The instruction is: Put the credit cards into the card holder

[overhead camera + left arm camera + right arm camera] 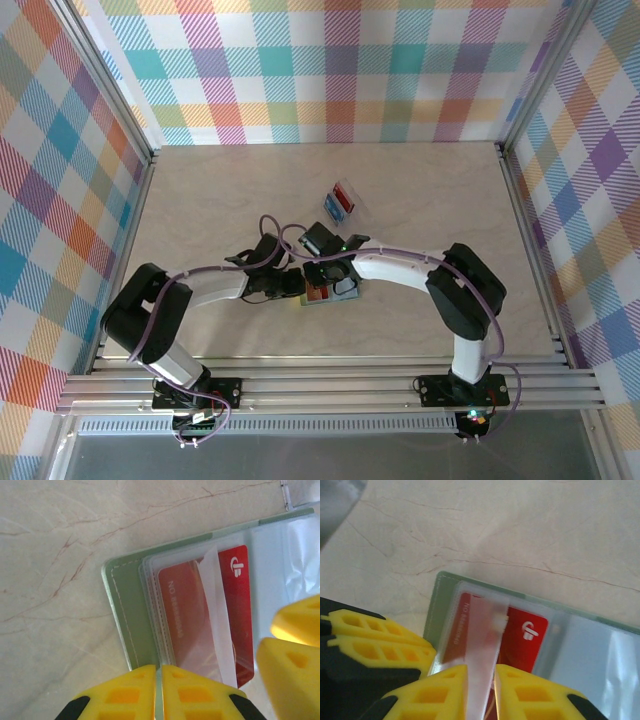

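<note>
The grey-green card holder (pixel 127 605) lies open on the table, its clear inner pockets facing up. A red credit card (pixel 240 610) sits partly inside one pocket, under a translucent flap (pixel 482 630). My left gripper (pixel 159 669) is shut on the near edge of the card holder's pocket stack. My right gripper (pixel 481 669) stands slightly open, the raised clear flap passing between its fingers above the red card (pixel 525 640). From the top both grippers (pixel 296 283) (pixel 330 278) meet over the card holder (pixel 350 291).
A clear plastic tray (pixel 357 207) holding a blue card (pixel 330 207) and a red card (pixel 346 194) lies just beyond the grippers. Metal frame rails (pixel 300 385) run along the near table edge, and plaid walls enclose the other sides.
</note>
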